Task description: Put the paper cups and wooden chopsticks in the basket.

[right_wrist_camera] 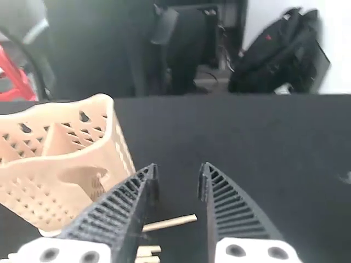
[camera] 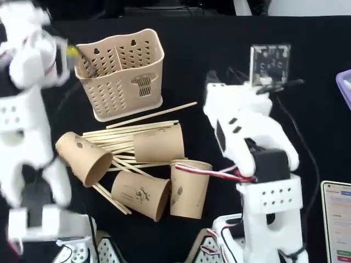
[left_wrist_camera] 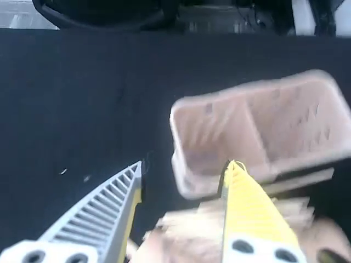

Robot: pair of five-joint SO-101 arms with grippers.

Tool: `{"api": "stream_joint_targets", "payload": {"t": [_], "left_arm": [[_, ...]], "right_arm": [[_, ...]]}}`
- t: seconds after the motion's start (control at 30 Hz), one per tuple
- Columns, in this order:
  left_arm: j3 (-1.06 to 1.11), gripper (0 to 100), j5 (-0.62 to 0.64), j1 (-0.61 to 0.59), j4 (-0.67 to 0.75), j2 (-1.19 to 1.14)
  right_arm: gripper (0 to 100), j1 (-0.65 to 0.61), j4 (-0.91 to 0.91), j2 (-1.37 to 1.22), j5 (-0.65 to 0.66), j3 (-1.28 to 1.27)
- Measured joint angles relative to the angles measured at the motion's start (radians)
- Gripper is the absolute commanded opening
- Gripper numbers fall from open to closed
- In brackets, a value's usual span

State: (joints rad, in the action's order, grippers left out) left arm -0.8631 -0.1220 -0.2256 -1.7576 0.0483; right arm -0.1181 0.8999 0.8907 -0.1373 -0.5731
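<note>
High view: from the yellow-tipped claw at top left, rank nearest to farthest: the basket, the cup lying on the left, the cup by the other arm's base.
1. Basket, back left, right beside the left gripper.
2. Left cup, lying on its side toward the front.
3. Cup by the right arm's base, front middle.

Black table (camera: 186,60), backpack (right_wrist_camera: 279,55) behind
</note>
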Motion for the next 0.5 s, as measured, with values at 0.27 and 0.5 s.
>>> {"api": "stream_joint_targets", "payload": {"t": [0.27,0.5], "left_arm": [[0.879,24,-0.385,-0.006,0.041,0.531],[1.579,29,-0.394,-0.006,0.361,0.841]], "right_arm": [[13.0,0.015,0.003,0.132,0.052,-0.219],[12.9,0.011,-0.068,0.18,0.058,-0.423]]}}
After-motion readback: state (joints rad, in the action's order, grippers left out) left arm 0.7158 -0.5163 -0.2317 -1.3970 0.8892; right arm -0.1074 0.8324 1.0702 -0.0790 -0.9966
